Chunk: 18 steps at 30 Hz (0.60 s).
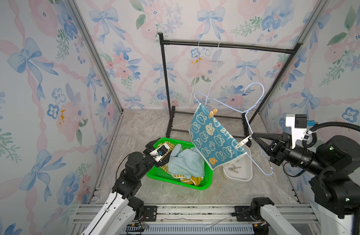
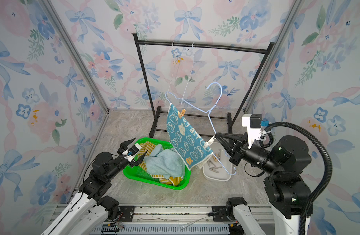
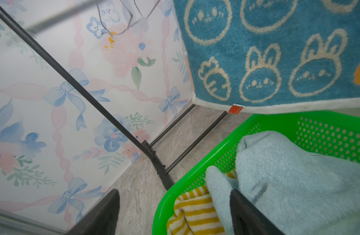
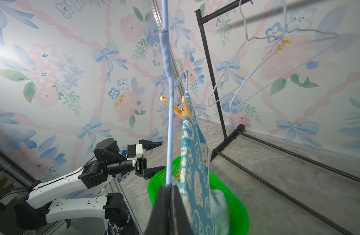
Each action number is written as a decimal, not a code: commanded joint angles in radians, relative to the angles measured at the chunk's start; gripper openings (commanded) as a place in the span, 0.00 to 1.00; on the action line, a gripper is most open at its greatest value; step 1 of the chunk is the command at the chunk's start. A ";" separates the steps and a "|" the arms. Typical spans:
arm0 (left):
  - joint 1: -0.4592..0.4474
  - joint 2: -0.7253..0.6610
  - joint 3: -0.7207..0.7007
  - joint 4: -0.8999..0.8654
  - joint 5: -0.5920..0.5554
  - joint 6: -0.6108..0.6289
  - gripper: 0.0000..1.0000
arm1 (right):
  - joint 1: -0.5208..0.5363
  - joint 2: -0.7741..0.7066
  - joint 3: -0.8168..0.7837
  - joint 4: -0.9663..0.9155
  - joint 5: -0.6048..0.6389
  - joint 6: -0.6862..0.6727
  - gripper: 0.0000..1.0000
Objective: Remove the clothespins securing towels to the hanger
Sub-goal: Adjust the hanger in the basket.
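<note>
My right gripper (image 1: 253, 135) (image 4: 168, 186) is shut on the wire of a pale blue hanger (image 1: 245, 112) and holds it tilted, off the rack. A blue bunny towel (image 1: 213, 138) hangs from this hanger. A tan clothespin (image 1: 212, 113) (image 4: 183, 110) pins its upper end, and a white clothespin (image 1: 243, 142) pins its lower end just beside my right fingertips. My left gripper (image 2: 140, 145) (image 3: 174, 191) is open and holds nothing. It hovers over the left rim of the green basket (image 1: 207, 183), where a pale teal towel (image 1: 185, 162) lies on a yellow-striped towel (image 1: 195, 180).
A white tray (image 1: 249, 176) with several loose clothespins (image 1: 235, 168) sits on the floor under the hanger's low end. The black rack (image 1: 226, 45) stands at the back with two bare white wire hangers (image 1: 195, 81) on its bar. Floral walls close in on three sides.
</note>
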<state>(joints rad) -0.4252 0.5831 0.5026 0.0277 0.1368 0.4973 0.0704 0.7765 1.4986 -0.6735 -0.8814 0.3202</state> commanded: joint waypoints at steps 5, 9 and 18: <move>0.007 -0.025 -0.012 0.021 -0.054 0.021 0.84 | 0.177 0.084 0.007 0.153 -0.035 -0.022 0.00; 0.008 -0.052 -0.022 0.037 -0.090 0.023 0.84 | 0.359 0.156 0.014 0.093 0.062 -0.157 0.00; 0.008 -0.119 -0.003 -0.060 -0.161 0.051 0.83 | 0.417 0.294 -0.119 0.256 0.079 -0.183 0.00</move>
<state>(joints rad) -0.4244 0.4778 0.4877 0.0177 0.0120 0.5312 0.4801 1.0504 1.4117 -0.5232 -0.8154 0.1631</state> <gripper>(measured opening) 0.830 0.051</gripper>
